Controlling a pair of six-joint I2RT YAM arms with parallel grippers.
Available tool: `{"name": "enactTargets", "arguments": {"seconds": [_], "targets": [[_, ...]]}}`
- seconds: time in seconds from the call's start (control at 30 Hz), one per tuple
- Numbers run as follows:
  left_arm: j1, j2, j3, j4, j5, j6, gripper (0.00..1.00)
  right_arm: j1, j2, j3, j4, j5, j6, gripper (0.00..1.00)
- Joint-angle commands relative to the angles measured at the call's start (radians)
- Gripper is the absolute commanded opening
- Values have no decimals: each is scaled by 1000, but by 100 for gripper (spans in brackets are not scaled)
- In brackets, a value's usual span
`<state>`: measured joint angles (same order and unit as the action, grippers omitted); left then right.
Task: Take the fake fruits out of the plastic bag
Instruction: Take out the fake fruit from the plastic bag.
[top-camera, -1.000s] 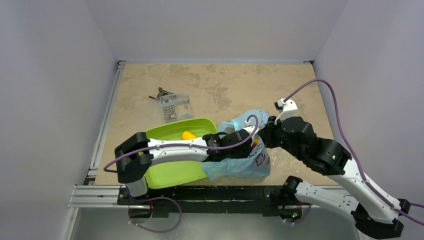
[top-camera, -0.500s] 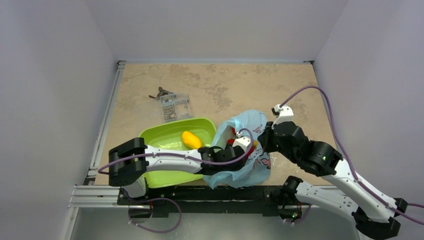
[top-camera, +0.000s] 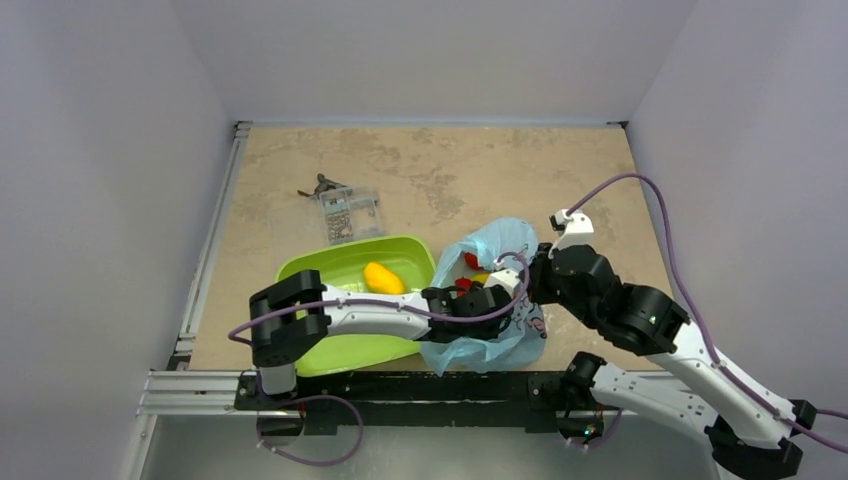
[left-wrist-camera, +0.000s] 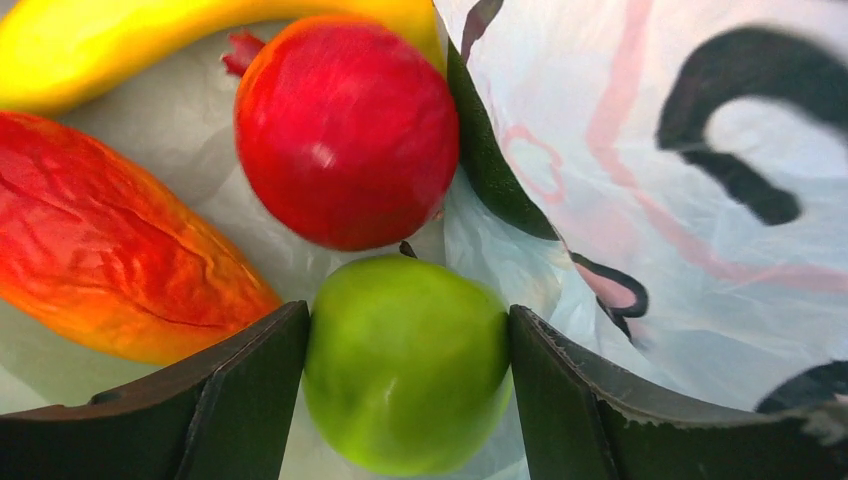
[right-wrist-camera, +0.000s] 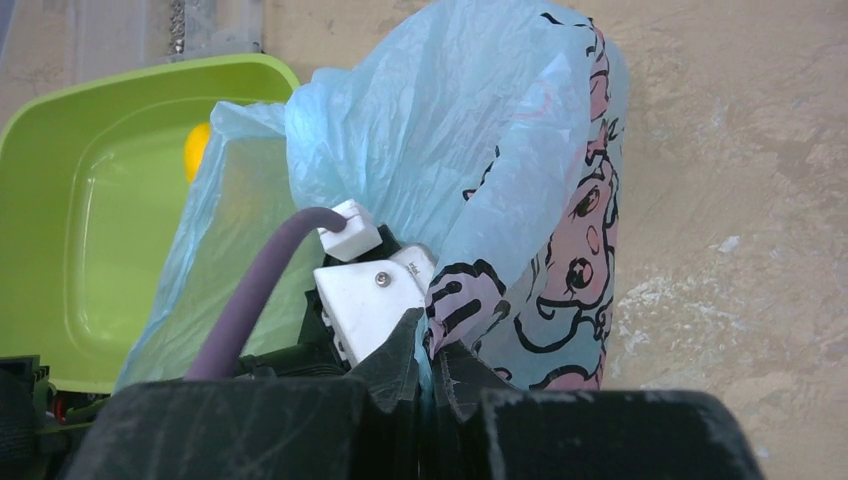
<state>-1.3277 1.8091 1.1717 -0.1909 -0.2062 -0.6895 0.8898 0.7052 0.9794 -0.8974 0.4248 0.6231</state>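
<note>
1. The plastic bag (right-wrist-camera: 450, 130) is recorded as thin, crinkled, translucent light-blue film with black and pink cartoon print. It is set on the mottled beige table (top-camera: 450, 170), touching the right end of the tray (top-camera: 340, 350).
2. The fake fruits (top-camera: 472, 266) found inside the bag are glossy and hard-looking: a smooth green apple (left-wrist-camera: 405, 370), a red round fruit (left-wrist-camera: 345, 130) with a small crown, a wrinkled red-orange mango (left-wrist-camera: 110, 270), a curved yellow banana (left-wrist-camera: 100, 45), and a dark green avocado (left-wrist-camera: 490, 160) mostly hidden by film.
3. The left gripper (left-wrist-camera: 407, 315) is reached into the bag's mouth; its jaws are closed against both sides of the green apple.
4. The right gripper (right-wrist-camera: 430, 350) is pinched tight on the bag's rim, which is held up.
5. The tray is lime green, smooth and rounded; an orange-yellow oval fruit (top-camera: 383, 278) is lain in it. A clear box (top-camera: 348, 213) is placed behind the tray.
6. The view into the bag from above is largely blocked by the left arm and its purple cable (right-wrist-camera: 250, 290).
</note>
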Motion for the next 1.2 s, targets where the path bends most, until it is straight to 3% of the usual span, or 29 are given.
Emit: {"name": "enactTargets", "arguments": {"seconds": [0.0,0.07,0.3,0.73,1.17], "targets": [[-3,55,72,-128,-9,82,44,-2,-20,-2,25,69,27,0],[1,43,99,-134,-10,104,33,-2,-34,-6,29,90,30,0],[40,-11,203,-140,-1,159,12,-1,-65,-14,39,114,27,0],[70,-118,280,-183,-31,191,7,-1,-85,-19,44,134,22,0],[186,-274,291,-173,23,110,3,-2,-87,-13,54,10,1,0]]}}
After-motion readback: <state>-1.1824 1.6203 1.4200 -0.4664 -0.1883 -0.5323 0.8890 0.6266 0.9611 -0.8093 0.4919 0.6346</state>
